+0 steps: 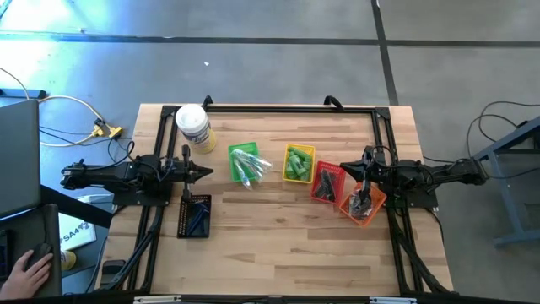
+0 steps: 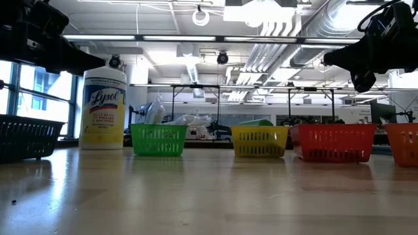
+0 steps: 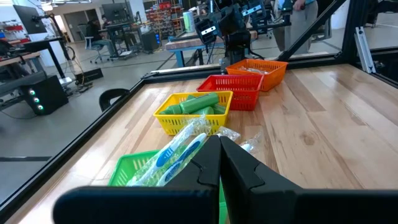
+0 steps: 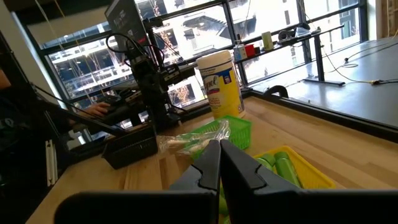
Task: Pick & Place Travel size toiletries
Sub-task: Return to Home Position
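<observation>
Wooden table (image 1: 278, 241): left claw (image 3: 219, 143) and right claw (image 4: 219, 145) (2 total) seemingly pressed together.

The table (image 1: 278, 241) is showing smooth, faintly glossy wood. The baskets (image 2: 158, 140) are looking like plastic mesh, the packets (image 3: 186, 144) are glinting as clear film, the bottles (image 3: 200, 102) as smooth plastic.
</observation>
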`<state>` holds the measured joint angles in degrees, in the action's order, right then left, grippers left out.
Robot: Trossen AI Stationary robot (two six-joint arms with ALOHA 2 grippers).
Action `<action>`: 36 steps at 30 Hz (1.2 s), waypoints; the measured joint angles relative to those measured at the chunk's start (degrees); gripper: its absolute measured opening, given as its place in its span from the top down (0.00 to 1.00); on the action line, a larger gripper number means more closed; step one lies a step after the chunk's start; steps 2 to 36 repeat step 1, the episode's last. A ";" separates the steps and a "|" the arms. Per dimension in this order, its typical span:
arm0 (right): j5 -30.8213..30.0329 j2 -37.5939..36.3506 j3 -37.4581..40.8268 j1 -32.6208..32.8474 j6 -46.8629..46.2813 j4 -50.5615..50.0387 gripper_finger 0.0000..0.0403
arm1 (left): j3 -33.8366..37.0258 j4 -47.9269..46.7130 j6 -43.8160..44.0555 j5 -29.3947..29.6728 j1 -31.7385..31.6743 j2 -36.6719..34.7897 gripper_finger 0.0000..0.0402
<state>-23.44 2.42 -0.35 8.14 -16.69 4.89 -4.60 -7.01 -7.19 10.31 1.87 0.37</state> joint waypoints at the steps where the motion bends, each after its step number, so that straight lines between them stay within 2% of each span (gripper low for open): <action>1: 0.02 0.00 0.01 0.00 0.00 0.00 1.00 | -0.02 -0.02 0.01 0.00 0.00 -0.01 1.00; 36: 0.02 0.00 0.01 0.00 0.00 0.00 1.00 | -0.02 -0.02 0.01 0.00 0.00 -0.01 1.00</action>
